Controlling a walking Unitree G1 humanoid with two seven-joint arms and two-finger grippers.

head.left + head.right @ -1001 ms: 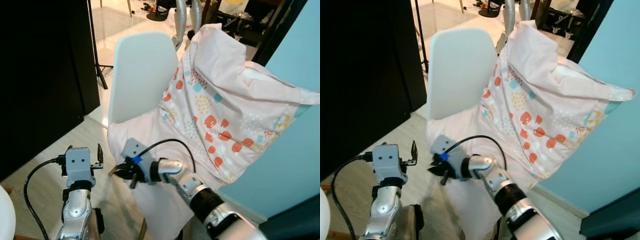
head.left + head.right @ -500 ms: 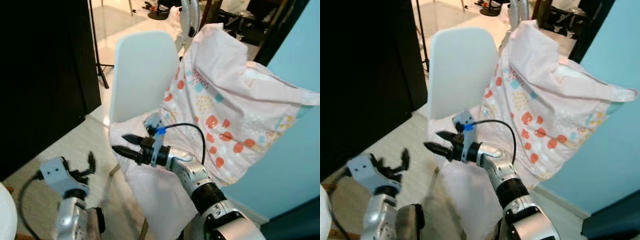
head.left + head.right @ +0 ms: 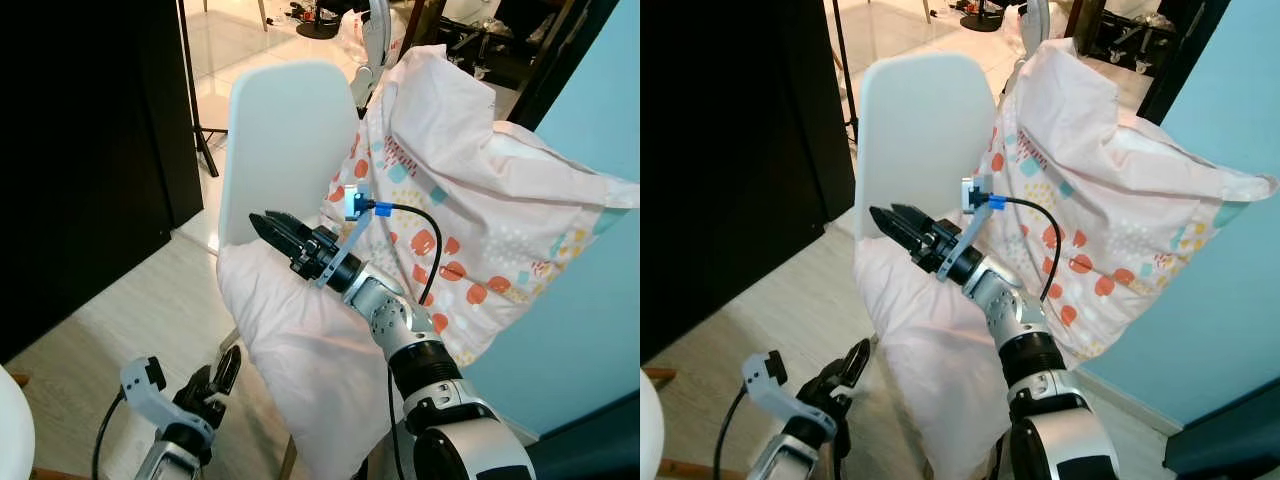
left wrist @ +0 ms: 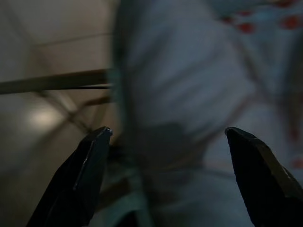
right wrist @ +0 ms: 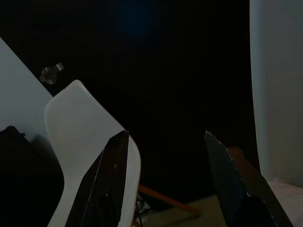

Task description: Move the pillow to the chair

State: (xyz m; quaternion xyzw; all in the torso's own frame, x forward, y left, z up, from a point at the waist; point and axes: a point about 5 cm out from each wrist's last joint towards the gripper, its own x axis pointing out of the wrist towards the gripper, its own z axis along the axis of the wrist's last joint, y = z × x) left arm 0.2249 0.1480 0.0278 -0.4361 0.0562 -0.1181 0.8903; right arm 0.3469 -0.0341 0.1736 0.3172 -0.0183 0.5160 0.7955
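Observation:
The pillow [image 3: 450, 200], pale pink with orange and teal patches, rests on the white chair [image 3: 285, 140], its upper part leaning against the turquoise wall and its plain lower part draped over the seat's front. My right gripper [image 3: 272, 222] hovers above that lower part, just in front of the chair back, open and holding nothing. In the right wrist view the right gripper [image 5: 165, 137] has its fingers apart. My left gripper [image 3: 222, 368] is held level at about seat height, open, aimed at the pillow's hanging edge [image 4: 189, 85].
A black panel [image 3: 80, 150] stands to the left with a stand's legs [image 3: 200, 140] beside it. The turquoise wall [image 3: 590, 330] closes the right side. A second white chair [image 5: 80, 123] stands to my left, its edge [image 3: 10, 420] low in the head views. Pale wood floor lies between.
My right gripper left the pillow's front edge and rose to the chair back's height. My left arm sank a little.

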